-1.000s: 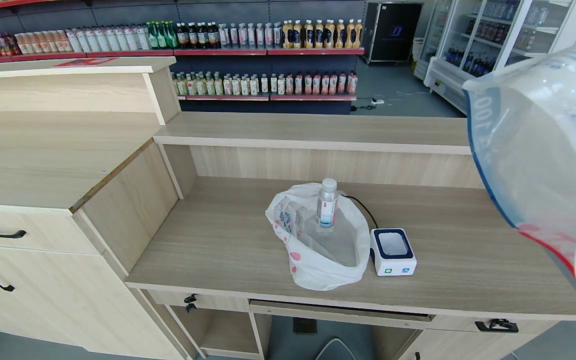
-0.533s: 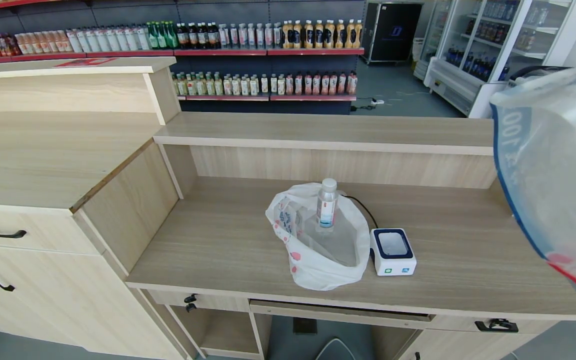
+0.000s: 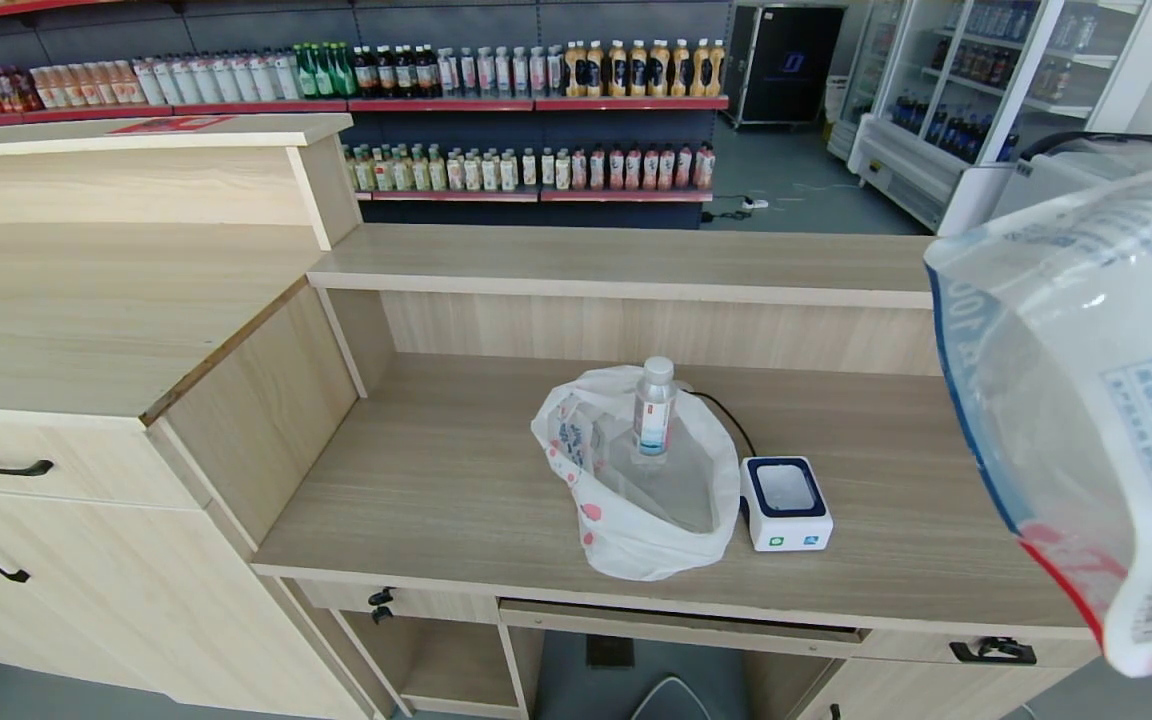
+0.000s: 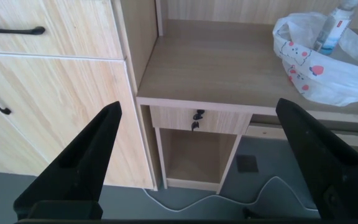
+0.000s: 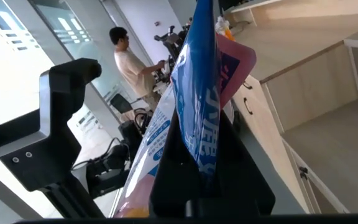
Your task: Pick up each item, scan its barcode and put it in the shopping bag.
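Note:
A large clear packet (image 3: 1086,400) with blue and red trim and a printed label hangs in the air at the right of the counter, close to the head camera. My right gripper (image 5: 188,155) is shut on this packet (image 5: 197,93). The white shopping bag (image 3: 626,530) lies open on the middle of the counter, with a water bottle (image 3: 654,410) standing upright inside it. The white barcode scanner (image 3: 785,503) sits just to the bag's right. My left gripper (image 4: 197,155) is open, holds nothing, and hangs high in front of the counter, left of the bag (image 4: 328,74).
The wooden counter (image 3: 456,480) has a raised ledge (image 3: 616,265) behind it and a taller cabinet with drawers (image 3: 56,470) to its left. The scanner's black cable (image 3: 726,415) runs behind the bag. Shelves of bottles (image 3: 496,75) and fridges stand far behind.
The packet swung away to the right, then came back leftward and turned, so its printed label now faces the head camera. Bag, bottle and scanner have not moved.

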Controlling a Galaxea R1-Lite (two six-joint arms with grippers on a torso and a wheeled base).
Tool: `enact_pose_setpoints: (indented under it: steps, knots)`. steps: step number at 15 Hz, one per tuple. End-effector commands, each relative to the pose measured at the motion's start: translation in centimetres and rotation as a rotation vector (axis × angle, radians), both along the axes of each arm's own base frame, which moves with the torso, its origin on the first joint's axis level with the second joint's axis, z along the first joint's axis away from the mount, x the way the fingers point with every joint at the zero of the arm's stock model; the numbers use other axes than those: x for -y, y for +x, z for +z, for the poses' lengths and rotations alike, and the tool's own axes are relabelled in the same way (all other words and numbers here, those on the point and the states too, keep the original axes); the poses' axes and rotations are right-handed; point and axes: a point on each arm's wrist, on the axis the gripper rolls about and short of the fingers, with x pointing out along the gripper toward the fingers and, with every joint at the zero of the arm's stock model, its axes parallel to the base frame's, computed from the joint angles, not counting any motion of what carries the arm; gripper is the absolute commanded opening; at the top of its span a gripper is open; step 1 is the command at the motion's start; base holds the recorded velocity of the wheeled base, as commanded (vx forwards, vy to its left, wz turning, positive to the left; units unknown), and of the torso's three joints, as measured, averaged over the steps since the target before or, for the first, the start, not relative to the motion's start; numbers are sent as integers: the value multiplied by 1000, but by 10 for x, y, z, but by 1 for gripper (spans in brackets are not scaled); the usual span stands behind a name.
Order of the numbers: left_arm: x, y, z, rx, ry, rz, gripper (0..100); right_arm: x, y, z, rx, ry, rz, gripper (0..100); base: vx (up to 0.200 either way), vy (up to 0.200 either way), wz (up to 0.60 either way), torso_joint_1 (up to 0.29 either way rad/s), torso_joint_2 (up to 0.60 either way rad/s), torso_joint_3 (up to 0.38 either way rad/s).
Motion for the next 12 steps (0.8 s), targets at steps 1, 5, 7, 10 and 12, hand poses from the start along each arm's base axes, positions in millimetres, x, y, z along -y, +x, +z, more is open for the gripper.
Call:
enact_pose_setpoints:
  steps: [1,5,7,10,12]
  knots:
    - [0,0,0,-1,0,0,100,-2,2,-2,-6,-8,7,0,0,0,0,0,0,0]
    - [0,0,0,-1,0,0,100,-3,5,-6,-8,-25,-2,0,0,0,0,0,0,0]
    - [0,0,0,1,0,0,100,-3,4,-5,-8,-24,-3,0,0,0,0,0,0,0]
    - [0,0,0,-1,0,0,100,-3,4,-5,-11,-26,-2,0,0,0,0,0,0,0]
    - [0,0,0,-1,0,0,100,-3,4,-5,-12,-27,-1,0,0,0,0,0,0,0]
